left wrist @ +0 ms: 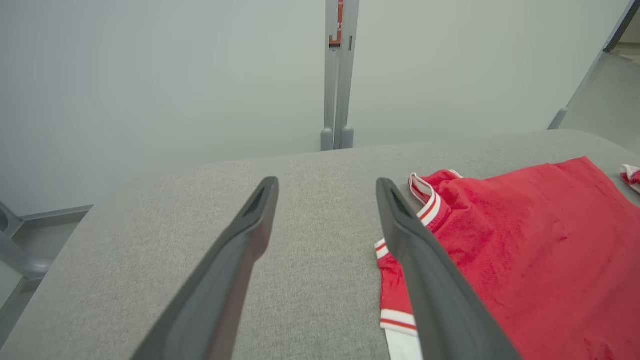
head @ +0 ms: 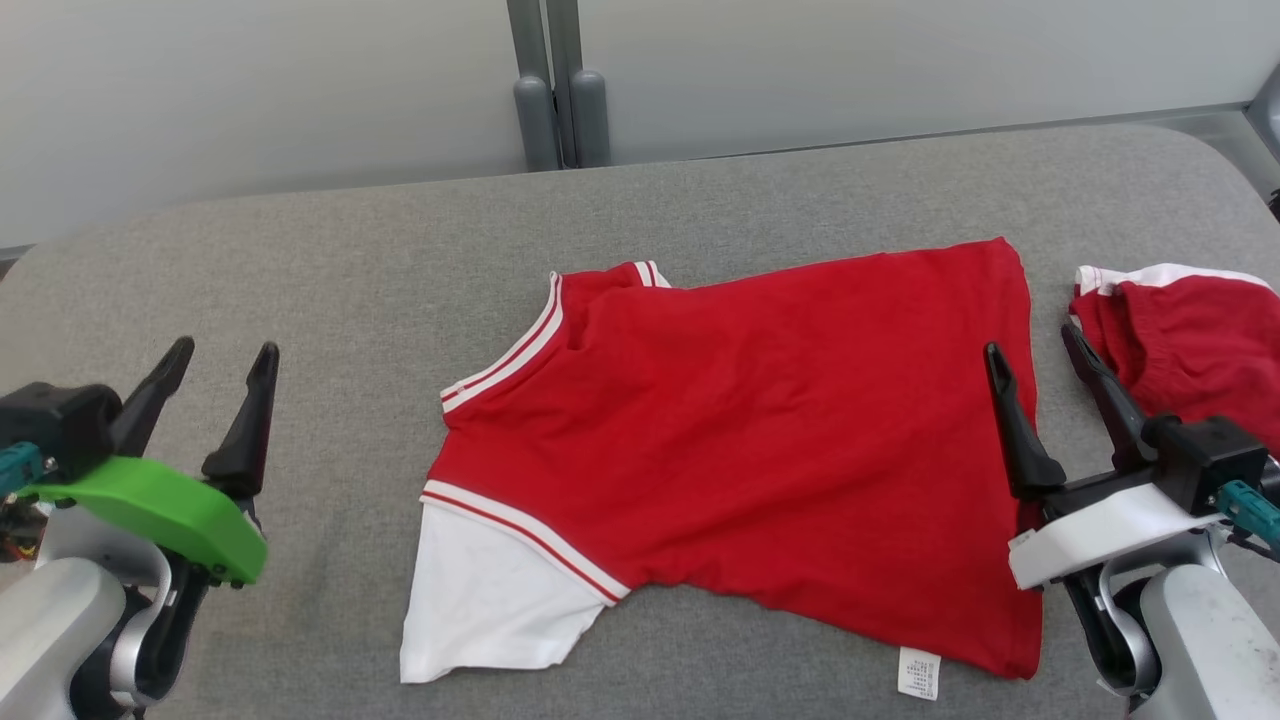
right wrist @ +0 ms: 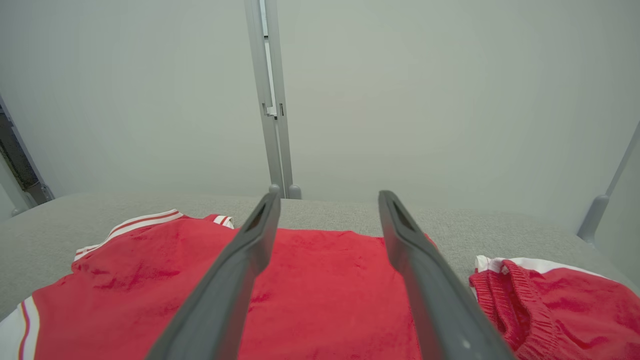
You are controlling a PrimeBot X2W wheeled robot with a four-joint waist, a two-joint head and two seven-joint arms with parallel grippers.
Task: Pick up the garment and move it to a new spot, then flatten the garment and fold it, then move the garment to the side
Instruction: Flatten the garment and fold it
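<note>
At 8 o'clock in my head view I have the left gripper (head: 225,348). Its 2 dark fingers are spread apart with nothing between them, over bare grey table (head: 350,260), well apart from the cloth. In the left wrist view those fingers (left wrist: 240,240) frame table only, and the shirt's striped collar (left wrist: 425,200) sits just beyond the one toward 3 o'clock.

Centre of the table: the red shirt (head: 750,430) lies spread fairly flat, with the collar toward 9 o'clock and the hem toward 3 o'clock. 1 white sleeve (head: 490,600) points to 7 o'clock, and a small white label (head: 918,672) sticks out at 5 o'clock.

At 4 o'clock is the right gripper (head: 1030,340), also spread wide and pinching nothing, its fingertips at the shirt's hem edge. I cannot tell whether they touch the fabric.

At 3 o'clock, just beside that gripper, a second red garment (head: 1190,340) with white trim lies folded, apart from the shirt.
</note>
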